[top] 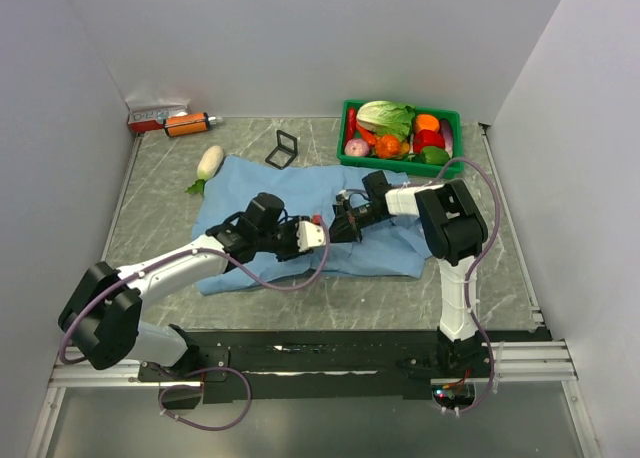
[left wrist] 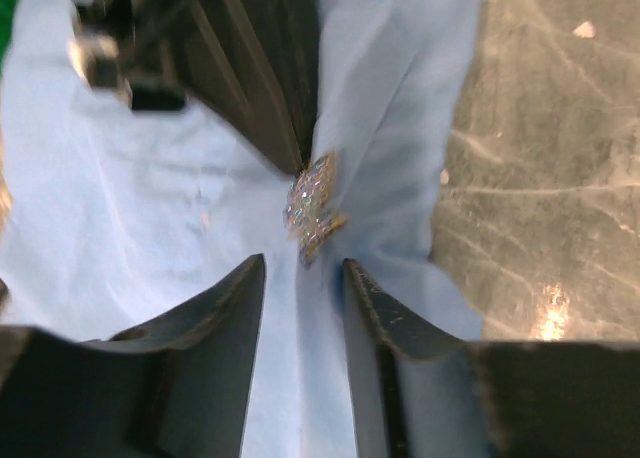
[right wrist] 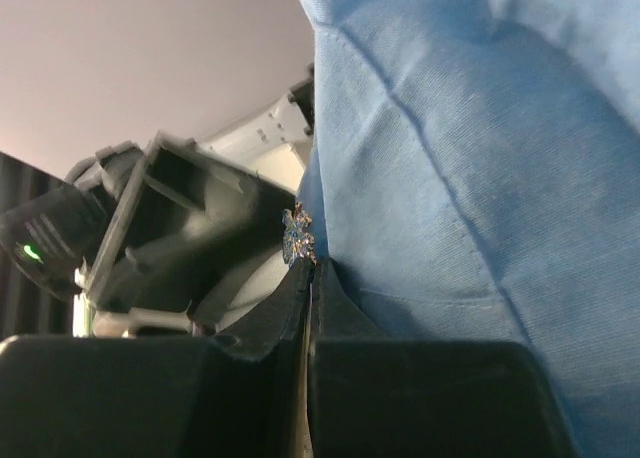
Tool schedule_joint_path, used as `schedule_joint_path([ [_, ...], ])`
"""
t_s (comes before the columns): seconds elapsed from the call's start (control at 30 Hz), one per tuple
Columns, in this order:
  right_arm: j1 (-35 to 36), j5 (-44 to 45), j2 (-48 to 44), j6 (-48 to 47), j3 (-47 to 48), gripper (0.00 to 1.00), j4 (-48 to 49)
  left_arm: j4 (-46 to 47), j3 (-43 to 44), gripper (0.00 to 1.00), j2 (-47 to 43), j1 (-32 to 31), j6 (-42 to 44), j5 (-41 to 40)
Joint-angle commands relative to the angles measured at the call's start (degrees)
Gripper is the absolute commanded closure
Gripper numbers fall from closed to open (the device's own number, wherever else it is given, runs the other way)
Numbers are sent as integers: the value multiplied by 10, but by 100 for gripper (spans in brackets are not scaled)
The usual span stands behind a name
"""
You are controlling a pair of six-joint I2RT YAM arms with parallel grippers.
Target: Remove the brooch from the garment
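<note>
Table (top: pixel 155 213), grey marbled: an orange bottle (top: pixel 187 124) and a white radish (top: pixel 208 164) are laid at the far left.
Garment (top: pixel 245 183), light blue: spread across the middle of the table.
Left gripper (left wrist: pixel 305 273): fingers are held apart, and only cloth is seen in the gap.
Brooch (left wrist: pixel 312 206): fixed on a raised fold of the garment, just beyond the left fingertips and right at the tip of the right gripper (right wrist: pixel 310 276).
Right gripper: fingers are pressed together against the cloth beside the brooch; whether cloth is pinched cannot be told.
Green crate (top: pixel 395 164) of vegetables: set at the far right.
</note>
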Motion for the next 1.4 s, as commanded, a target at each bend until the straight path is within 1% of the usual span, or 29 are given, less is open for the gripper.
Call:
schedule_joint_path([
  [0.0, 0, 18, -30, -281, 117, 100, -235, -33, 35, 54, -22, 33, -111, 19],
  [0.03, 2, 39, -33, -404, 142, 100, -321, -38, 37, 52, -23, 44, -134, 25],
  [0.07, 3, 52, -34, -446, 170, 100, -346, -40, 43, 51, -23, 51, -157, 41],
  [0.1, 3, 57, -37, -483, 178, 100, -360, -44, 46, 49, -21, 58, -207, 53],
  [0.13, 3, 62, -41, -525, 182, 100, -367, -52, 50, 47, -17, 73, -232, 64],
  [0.17, 2, 65, -44, -540, 180, 100, -366, -59, 58, 47, -5, 80, -254, 79],
  [0.2, 3, 68, -49, -553, 176, 100, -363, -60, 61, 48, 2, 87, -306, 103],
  [0.23, 3, 70, -64, -568, 169, 100, -350, -57, 64, 50, 9, 106, -334, 124],
  [0.27, 7, 77, -75, -570, 148, 100, -315, -53, 68, 51, 26, 116, -362, 142],
  [0.3, 7, 95, -87, -573, 135, 100, -292, -42, 66, 52, 32, 124, -432, 157],
  [0.33, 11, 106, -110, -573, 122, 100, -274, 4, 59, 53, 35, 145, -464, 191],
  [0.37, 18, 115, -118, -575, 104, 100, -260, 38, 36, 54, 31, 154, -499, 206],
  [0.4, 20, 123, -125, -579, 96, 100, -244, 66, 25, 55, 30, 162, -552, 226],
  [0.43, 23, 138, -135, -577, 90, 100, -235, 88, 19, 57, 30, 170, -568, 250],
  [0.5, 26, 144, -144, -563, 67, 100, -196, 98, 19, 59, 38, 171, -570, 265],
  [0.53, 26, 144, -151, -536, 58, 100, -179, 98, 22, 61, 42, 176, -568, 284],
  [0.6, 29, 149, -155, -516, 41, 100, -160, 98, 31, 64, 66, 182, -570, 309],
  [0.63, 29, 151, -159, -495, 37, 100, -137, 91, 45, 68, 78, 184, -568, 323],
  [0.67, 30, 155, -161, -485, 28, 100, -126, 88, 50, 69, 96, 185, -568, 340],
  [0.73, 31, 161, -165, -455, 21, 100, -94, 97, 51, 70, 103, 184, -567, 353],
  [0.87, 31, 165, -166, -415, 5, 100, -60, 77, 59, 71, 116, 184, -554, 364],
  [1.0, 31, 164, -167, -401, 1, 100, -51, 73, 57, 73, 122, 184, -549, 380],
  [1.07, 31, 169, -164, -399, 4, 100, -53, 73, 58, 76, 124, 184, -539, 379],
  [1.13, 31, 175, -159, -394, 8, 100, -51, 47, 60, 79, 126, 183, -524, 377],
  [1.2, 32, 177, -159, -388, 9, 100, -41, 37, 61, 79, 133, 182, -503, 379],
  [1.37, 31, 187, -156, -380, 19, 100, -38, 46, 57, 77, 142, 174, -516, 384],
])
